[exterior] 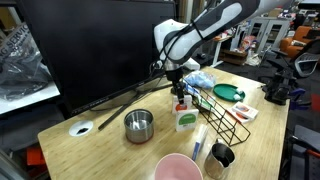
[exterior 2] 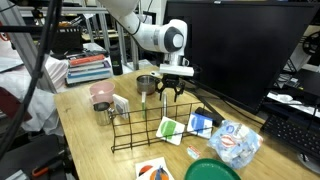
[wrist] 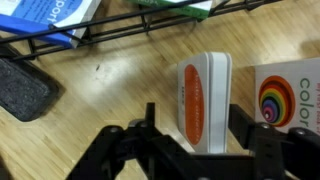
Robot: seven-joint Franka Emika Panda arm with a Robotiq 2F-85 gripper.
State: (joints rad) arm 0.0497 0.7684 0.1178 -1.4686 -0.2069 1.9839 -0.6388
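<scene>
hovering over the orange box (wrist: 205, 95), the gripper (wrist: 197, 125) has its fingers (wrist: 148, 135) spread; best centred squarely, clear of the wire rack (exterior 2: 135, 135).

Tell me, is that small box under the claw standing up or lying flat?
Standing up. The box rests on a narrow edge on the table, with the gripper open on either side of it.

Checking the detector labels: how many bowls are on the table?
2. The metal bowl stands between the white disc and the wire rack. The pink bowl sits beside the dark cup. None seems hidden.
</scene>
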